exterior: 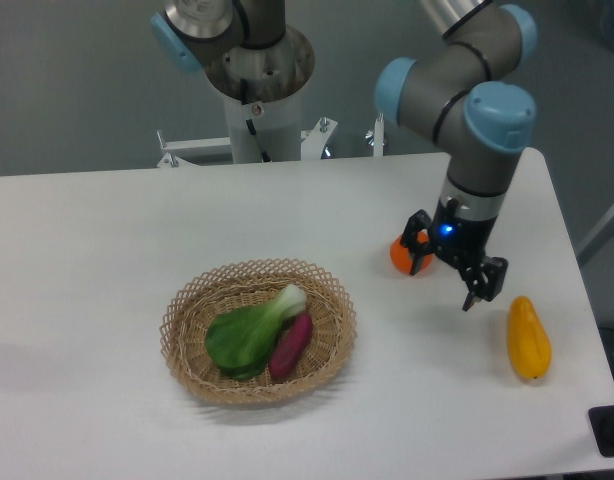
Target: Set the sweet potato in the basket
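The sweet potato (291, 346) lay inside the basket (188, 305), tucked against a leafy green vegetable (248, 332), while off to the right the gripper (451, 271) hung above the white worktop (107, 250) with jaws apart and empty, between an orange (400, 255) and a yellow fruit (528, 337).
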`<state>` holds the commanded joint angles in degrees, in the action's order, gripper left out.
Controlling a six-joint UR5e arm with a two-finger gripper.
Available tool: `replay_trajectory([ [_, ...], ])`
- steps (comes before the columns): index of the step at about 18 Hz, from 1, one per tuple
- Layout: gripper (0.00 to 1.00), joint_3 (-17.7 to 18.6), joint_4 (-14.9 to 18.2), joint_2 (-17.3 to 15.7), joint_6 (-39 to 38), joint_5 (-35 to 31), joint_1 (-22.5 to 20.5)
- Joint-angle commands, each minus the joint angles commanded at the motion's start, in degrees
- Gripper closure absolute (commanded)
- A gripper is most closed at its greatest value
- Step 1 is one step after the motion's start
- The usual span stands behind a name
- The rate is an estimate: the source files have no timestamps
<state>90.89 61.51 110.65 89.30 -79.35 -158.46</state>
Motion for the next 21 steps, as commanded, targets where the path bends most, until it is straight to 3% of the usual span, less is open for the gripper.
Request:
replay_trajectory([
  [2,0.00,-2.3,3.5,0.8,0.1,-2.8,0.0],
  [5,0.00,-2.8,5.1,1.9,0.7,-7.3,-0.1],
  [21,0.00,-3.7,4.1,3.7,3.8,-10.1,0.0],
])
